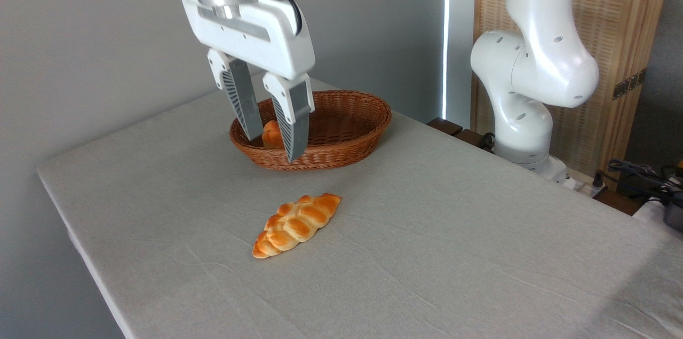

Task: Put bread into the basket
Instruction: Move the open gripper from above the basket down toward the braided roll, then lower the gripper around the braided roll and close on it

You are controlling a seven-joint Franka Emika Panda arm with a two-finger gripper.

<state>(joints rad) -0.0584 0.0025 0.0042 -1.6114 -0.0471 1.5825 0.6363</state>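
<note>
A wide table (480,253) covered in a pale grey cloth fills most of the view, its far edge running along a plain grey wall. The landmark on it is the basket (352,131), an oval of reddish-brown wicker with a flared rim, sitting toward the far side of the table.

To the right of the basket, past the table's edge, stands the white base and lower joints of the robot arm (533,72), in front of a slatted wooden panel (624,24). Some dark cables (635,173) lie low down, further right again.

Above the basket's left end hangs the gripper (271,149), a white body with two grey ribbed fingers (243,99) pointing down and slightly right. The fingers are apart, with a clear gap between them and nothing held. Their tips overlap the basket's left rim in the picture; whether they touch the wicker cannot be told.

The bread (296,224), a glossy golden-orange braided loaf with paler seams and tapered ends, lies flat on the cloth in front of the basket, nearer the camera, apart from it and outside it. It lies slantwise, its right end pointing up toward the basket, its left end toward the near table edge.

Inside the basket, at its left end, a small round orange bun (270,135) shows through the gap between the fingers, partly hidden by them.
</note>
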